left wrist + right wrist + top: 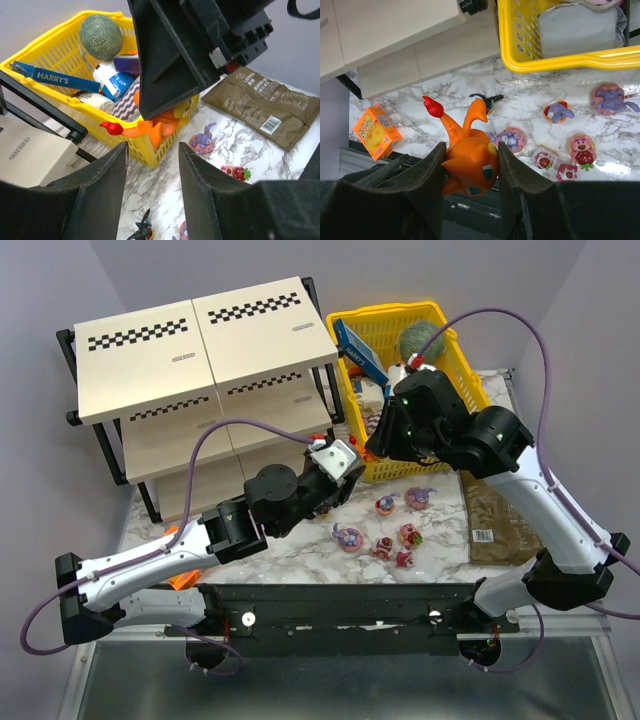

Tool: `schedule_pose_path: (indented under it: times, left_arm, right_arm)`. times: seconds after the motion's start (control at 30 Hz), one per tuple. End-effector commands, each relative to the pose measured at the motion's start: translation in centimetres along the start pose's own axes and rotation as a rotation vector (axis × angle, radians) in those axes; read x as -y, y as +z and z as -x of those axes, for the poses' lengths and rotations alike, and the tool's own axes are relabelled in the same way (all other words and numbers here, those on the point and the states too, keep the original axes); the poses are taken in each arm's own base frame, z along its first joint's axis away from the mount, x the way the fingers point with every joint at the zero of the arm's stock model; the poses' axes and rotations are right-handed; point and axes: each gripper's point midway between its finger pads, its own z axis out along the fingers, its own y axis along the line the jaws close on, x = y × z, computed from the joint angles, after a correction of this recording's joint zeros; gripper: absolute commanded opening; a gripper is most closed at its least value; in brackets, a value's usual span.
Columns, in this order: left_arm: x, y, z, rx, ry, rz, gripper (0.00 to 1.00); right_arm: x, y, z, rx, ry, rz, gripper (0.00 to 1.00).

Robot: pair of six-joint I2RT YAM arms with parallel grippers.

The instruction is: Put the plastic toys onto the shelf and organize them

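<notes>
Up above the marble table (300,552), just in front of the yellow basket (440,312), my right gripper (471,150) squeezes the orange toy (472,169) by its body, and the red-tipped tail sticks out past the fingers. My left gripper (151,149) points at it from close by. Its fingers stand apart with nothing between them. I think this is a pass from right to left, since the shelf (200,340) sits on the left side. To do it well, I would slide the left fingers around the fat body, not the thin tail. I would get a firm grip before the right one lets go, and I would keep both away from the basket rim. Six small toys (383,547) wait on the table, and the black winged toy (487,100) lies nearer the shelf. From above, the two grippers partly hide the orange toy. The top panel covers part of the lower shelves, so I cannot tell all that is on them.
</notes>
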Motion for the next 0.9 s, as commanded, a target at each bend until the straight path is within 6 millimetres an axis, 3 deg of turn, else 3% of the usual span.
schedule_pose_path:
  times: [0.0,0.33,0.47,0.73,0.87]
  left_arm:
    - [-0.9,0.5,1.7,0.052,0.002,0.059,0.52]
    - [-0.3,1.3,0.8,0.032,-0.002,0.046,0.47]
    - [-0.6,1.4,1.5,0.051,-0.006,0.062,0.34]
    - [-0.4,1.5,1.8,0.052,-0.011,0.053,0.29]
    - [-0.2,1.5,1.7,0.046,-0.011,0.044,0.15]
  right_arm:
    - [-0.4,-0.6,0.8,0.035,0.011,0.030,0.01]
    - [-0.5,-0.7,0.6,0.022,-0.005,0.047,0.00]
    - [-0.5,-0.5,0.1,0.005,-0.014,0.044,0.00]
    - [-0.2,-0.3,-0.2,-0.003,-0.018,0.035,0.01]
    - [-0.4,-0.3,-0.2,-0.005,-0.016,0.042,0.00]
